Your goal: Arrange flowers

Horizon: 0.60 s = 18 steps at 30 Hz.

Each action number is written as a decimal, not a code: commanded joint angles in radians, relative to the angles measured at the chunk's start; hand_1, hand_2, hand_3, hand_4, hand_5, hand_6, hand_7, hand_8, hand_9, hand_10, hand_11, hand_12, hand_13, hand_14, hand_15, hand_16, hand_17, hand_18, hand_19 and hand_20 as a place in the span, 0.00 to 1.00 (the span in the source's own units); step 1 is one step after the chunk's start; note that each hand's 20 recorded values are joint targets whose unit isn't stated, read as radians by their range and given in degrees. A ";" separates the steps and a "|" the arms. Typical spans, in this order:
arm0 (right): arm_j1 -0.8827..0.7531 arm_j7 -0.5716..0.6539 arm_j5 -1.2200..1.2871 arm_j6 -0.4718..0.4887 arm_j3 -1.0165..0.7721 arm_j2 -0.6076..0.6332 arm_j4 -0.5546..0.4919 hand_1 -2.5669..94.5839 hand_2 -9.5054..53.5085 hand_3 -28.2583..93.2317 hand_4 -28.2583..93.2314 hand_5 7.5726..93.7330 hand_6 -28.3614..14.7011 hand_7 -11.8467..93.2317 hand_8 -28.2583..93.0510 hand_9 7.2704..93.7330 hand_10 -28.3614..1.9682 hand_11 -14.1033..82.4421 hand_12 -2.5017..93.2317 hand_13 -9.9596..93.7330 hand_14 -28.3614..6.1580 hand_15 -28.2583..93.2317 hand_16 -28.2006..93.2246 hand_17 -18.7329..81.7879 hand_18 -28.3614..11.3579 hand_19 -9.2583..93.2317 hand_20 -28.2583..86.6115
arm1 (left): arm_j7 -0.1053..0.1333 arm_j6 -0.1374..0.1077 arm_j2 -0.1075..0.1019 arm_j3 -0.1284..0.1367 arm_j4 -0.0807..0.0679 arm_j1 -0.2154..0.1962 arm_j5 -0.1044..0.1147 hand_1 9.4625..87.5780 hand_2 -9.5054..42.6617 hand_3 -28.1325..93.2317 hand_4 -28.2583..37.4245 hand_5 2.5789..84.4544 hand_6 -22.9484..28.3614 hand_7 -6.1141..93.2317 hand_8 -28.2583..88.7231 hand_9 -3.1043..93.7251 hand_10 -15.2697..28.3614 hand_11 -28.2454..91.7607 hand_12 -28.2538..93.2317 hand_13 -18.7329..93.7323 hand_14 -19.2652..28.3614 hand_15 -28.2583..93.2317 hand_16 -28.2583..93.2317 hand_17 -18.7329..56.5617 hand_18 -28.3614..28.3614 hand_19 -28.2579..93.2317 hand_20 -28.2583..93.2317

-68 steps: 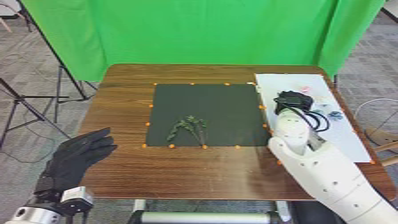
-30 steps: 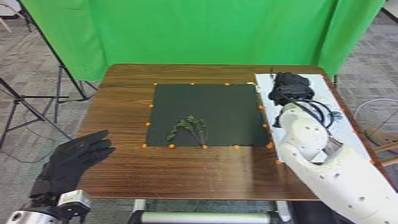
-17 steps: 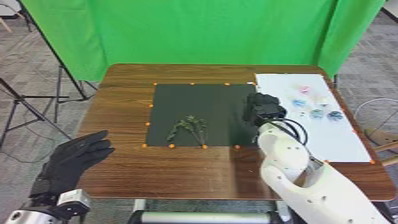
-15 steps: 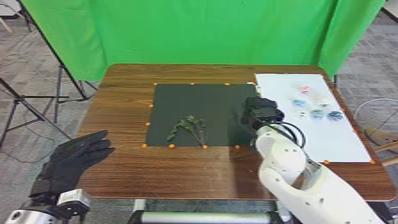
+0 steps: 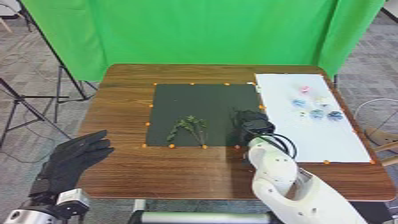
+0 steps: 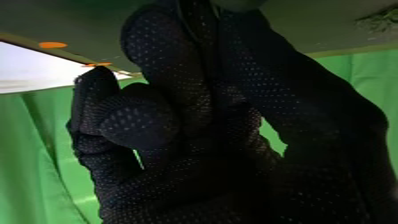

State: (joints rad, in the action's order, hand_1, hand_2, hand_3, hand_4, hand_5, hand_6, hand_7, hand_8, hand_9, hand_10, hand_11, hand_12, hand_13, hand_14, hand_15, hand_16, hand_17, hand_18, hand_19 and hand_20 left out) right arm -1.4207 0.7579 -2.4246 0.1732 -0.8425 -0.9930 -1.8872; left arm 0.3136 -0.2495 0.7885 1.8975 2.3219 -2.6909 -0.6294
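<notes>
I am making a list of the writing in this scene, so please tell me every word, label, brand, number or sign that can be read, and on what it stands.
There are none that I can read: no legible text on the mat, sheet, table or left hand.

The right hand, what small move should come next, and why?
Probably a short shift left, toward the greenery: the right hand is over the right side of the dark mat, and the greenery lies farther left on it.
</notes>
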 commanded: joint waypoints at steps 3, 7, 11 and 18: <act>-0.036 -0.008 0.004 0.035 0.040 -0.012 -0.031 0.55 0.01 0.89 0.04 0.90 0.57 0.35 0.46 0.90 0.46 0.56 0.38 0.81 0.47 0.86 0.46 0.51 0.00 0.97 0.47 | 0.003 -0.002 -0.003 0.005 0.007 -0.017 0.001 0.22 0.33 0.89 0.22 0.51 0.73 0.18 0.18 0.43 0.86 0.51 0.31 0.42 1.00 0.69 0.13 0.12 0.90 0.71 0.36; -0.024 -0.001 0.012 0.027 0.051 -0.014 -0.030 0.55 0.00 0.88 0.05 0.90 0.57 0.35 0.45 0.90 0.46 0.56 0.37 0.82 0.47 0.86 0.46 0.52 0.00 0.97 0.47 | 0.000 0.004 -0.001 0.000 0.004 -0.015 -0.001 0.22 0.34 0.89 0.22 0.51 0.73 0.18 0.18 0.43 0.87 0.51 0.31 0.42 1.00 0.69 0.13 0.12 0.90 0.71 0.36; -0.010 0.024 0.006 0.017 0.063 -0.011 -0.027 0.54 0.00 0.88 0.05 0.90 0.57 0.35 0.45 0.90 0.47 0.56 0.37 0.82 0.47 0.86 0.46 0.52 0.00 0.97 0.46 | 0.016 -0.008 -0.020 0.001 0.005 -0.023 0.010 0.22 0.34 0.89 0.22 0.51 0.73 0.18 0.18 0.43 0.87 0.51 0.31 0.42 1.00 0.69 0.13 0.12 0.90 0.71 0.35; 0.008 0.073 0.011 0.049 0.061 0.002 -0.036 0.46 0.02 0.85 0.06 0.86 0.57 0.38 0.41 0.87 0.40 0.60 0.29 0.81 0.44 0.86 0.46 0.53 0.00 0.97 0.41 | 0.041 -0.021 -0.044 0.006 0.007 -0.045 0.028 0.22 0.34 0.89 0.22 0.51 0.73 0.18 0.18 0.43 0.87 0.51 0.31 0.42 1.00 0.69 0.14 0.12 0.90 0.71 0.35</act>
State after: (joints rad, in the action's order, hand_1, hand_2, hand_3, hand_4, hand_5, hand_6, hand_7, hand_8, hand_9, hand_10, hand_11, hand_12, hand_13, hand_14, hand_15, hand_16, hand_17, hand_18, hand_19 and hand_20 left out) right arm -1.4157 0.7872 -2.4182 0.1898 -0.7882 -0.9999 -1.9232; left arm 0.3254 -0.2525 0.7732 1.8971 2.3222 -2.6979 -0.6252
